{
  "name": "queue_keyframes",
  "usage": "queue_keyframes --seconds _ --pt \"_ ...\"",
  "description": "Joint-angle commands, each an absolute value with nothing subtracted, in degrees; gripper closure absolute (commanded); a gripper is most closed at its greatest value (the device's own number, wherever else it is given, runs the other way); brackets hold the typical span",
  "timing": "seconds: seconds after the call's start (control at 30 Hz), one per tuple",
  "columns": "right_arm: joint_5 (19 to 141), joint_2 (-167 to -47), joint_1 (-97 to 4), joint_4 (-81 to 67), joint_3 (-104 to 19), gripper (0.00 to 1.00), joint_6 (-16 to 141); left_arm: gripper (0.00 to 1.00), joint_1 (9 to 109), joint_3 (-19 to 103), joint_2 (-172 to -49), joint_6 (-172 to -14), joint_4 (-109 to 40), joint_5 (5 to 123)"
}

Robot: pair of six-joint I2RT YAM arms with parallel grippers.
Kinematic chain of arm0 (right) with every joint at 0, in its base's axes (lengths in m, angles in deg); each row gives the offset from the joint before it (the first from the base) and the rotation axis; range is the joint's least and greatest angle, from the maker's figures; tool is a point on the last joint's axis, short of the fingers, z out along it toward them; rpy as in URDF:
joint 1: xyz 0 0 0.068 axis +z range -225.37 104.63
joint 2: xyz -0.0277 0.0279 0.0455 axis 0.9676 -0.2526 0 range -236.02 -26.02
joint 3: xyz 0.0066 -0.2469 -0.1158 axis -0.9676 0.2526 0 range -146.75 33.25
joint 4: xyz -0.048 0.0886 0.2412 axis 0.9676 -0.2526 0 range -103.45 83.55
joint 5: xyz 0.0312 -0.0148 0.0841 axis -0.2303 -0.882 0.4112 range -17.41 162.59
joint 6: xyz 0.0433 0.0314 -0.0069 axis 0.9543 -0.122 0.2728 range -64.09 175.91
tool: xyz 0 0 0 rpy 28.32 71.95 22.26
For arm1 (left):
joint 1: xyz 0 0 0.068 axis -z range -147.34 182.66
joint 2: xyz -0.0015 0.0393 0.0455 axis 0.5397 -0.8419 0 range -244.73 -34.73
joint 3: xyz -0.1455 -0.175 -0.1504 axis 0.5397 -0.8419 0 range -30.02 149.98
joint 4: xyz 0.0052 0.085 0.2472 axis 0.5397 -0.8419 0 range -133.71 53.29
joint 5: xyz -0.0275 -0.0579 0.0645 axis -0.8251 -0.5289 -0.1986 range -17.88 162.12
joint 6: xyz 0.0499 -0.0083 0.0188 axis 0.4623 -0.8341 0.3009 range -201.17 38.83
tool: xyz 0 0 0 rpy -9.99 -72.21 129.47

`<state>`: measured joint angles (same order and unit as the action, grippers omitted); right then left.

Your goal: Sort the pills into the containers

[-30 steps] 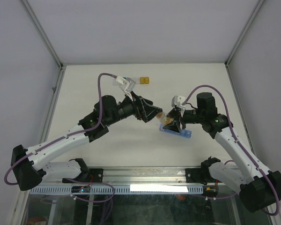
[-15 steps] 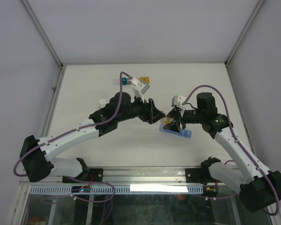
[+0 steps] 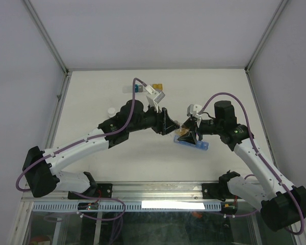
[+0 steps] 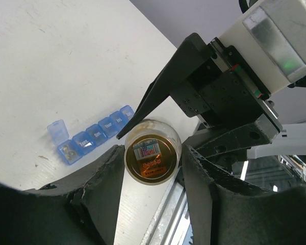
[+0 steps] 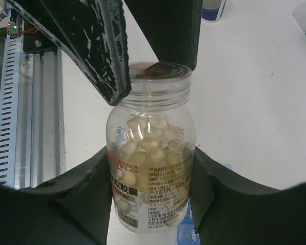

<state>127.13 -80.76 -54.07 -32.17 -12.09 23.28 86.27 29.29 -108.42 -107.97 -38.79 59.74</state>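
Observation:
My right gripper (image 5: 152,204) is shut on the body of a clear pill bottle (image 5: 150,168) holding tan pills, and keeps it above the table. The bottle's threaded neck has no white cap on it. My left gripper (image 4: 152,163) is closed against the bottle's neck end (image 4: 152,159), one finger on each side. The two grippers meet over mid-table in the top view (image 3: 177,130). The blue container strip (image 4: 94,133) lies just below them (image 3: 195,144). Its end lid stands open, with a few pills in that compartment (image 4: 67,152).
A white bottle stands on the table left of the left arm. A teal and yellow cube row (image 3: 143,88) sits at the back, partly behind the left wrist. The metal rail (image 5: 15,107) marks the near edge.
My left arm swung right and brought its gripper onto the bottle's neck, the jaws narrowing around it. The right arm and the bottle stayed in place.

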Motion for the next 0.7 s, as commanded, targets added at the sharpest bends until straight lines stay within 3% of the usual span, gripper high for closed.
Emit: queue_keyframes --seconds 0.0,0.23,0.4,0.57,0.67 --pt "128.7 -80.2 -53.9 -28.9 -14.4 1.00 23.7 0.54 86.8 31.8 -109.3 -107.4 -36.8 55.4" --pt "128.7 -79.9 -53.9 -29.0 -14.6 1.00 23.7 0.72 86.1 31.8 -110.2 -104.4 -37.0 51.5" --pt "128.9 -79.9 -54.0 -29.0 -14.5 1.00 23.7 0.83 82.2 33.0 -112.4 -86.7 -39.0 31.8" --pt "128.9 -79.9 -54.1 -29.0 -14.4 1.00 23.8 0.81 80.1 33.4 -113.0 -56.2 -45.8 20.3" --pt "128.9 -79.9 -54.1 -29.0 -14.4 1.00 23.8 0.76 79.8 34.7 -114.1 -47.7 -46.3 19.7"
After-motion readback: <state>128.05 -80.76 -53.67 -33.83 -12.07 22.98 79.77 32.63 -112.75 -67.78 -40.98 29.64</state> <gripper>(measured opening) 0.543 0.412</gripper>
